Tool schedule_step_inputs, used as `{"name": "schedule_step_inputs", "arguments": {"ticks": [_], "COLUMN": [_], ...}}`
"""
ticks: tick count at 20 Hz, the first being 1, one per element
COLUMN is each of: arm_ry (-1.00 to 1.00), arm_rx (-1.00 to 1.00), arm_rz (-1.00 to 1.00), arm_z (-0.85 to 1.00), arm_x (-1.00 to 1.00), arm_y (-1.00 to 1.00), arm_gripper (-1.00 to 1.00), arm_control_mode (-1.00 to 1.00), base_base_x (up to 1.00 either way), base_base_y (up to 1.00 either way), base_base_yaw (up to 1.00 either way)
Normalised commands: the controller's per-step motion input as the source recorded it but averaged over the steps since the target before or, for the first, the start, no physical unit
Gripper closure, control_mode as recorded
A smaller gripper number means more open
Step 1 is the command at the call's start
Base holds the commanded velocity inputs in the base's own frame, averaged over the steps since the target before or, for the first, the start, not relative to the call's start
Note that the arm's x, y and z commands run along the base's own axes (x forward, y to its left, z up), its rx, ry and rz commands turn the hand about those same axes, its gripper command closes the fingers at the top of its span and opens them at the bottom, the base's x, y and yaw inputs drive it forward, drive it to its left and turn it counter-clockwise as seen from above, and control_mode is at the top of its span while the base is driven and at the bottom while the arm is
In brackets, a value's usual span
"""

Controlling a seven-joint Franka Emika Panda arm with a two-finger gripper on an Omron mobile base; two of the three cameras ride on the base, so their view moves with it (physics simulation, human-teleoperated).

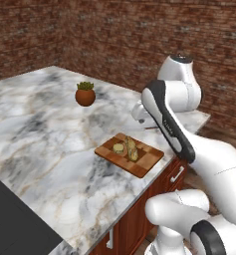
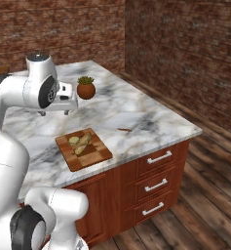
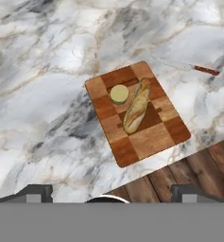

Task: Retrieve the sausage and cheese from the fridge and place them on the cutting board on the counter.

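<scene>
Hand view: sees cheese (image 3: pixel 118 94) on cutting board (image 3: pixel 151 139) at ten o'clock of tan loaf (image 3: pixel 136 106), reckons it light, firm, slightly slick, best pinched across round flanks, with gripper (image 3: pixel 111 193) spread wide, empty.

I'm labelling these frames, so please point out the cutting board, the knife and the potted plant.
cutting board (image 3: pixel 153 137): hand view, on a bare light block of its surface.
knife (image 3: pixel 205 70): hand view, on its reddish handle.
potted plant (image 1: pixel 85 96): left base view, on the round brown pot.
</scene>
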Motion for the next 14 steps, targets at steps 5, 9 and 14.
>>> {"name": "schedule_step_inputs", "arguments": {"ticks": [5, 9, 14], "arm_ry": [-0.07, 0.0, -0.02], "arm_rx": [0.0, 0.0, 0.02], "arm_rz": [-0.06, -0.01, 0.0], "arm_z": [0.31, 0.0, 0.02], "arm_x": [-0.72, -0.16, -0.31], "arm_y": [-0.11, -0.06, -0.19], "arm_gripper": [-1.0, -1.0, -1.0], "arm_control_mode": [-1.0, -1.0, -1.0], "base_base_x": [0.0, 0.0, 0.0], "base_base_y": [0.0, 0.0, 0.0], "base_base_yaw": [0.0, 0.0, 0.0]}}
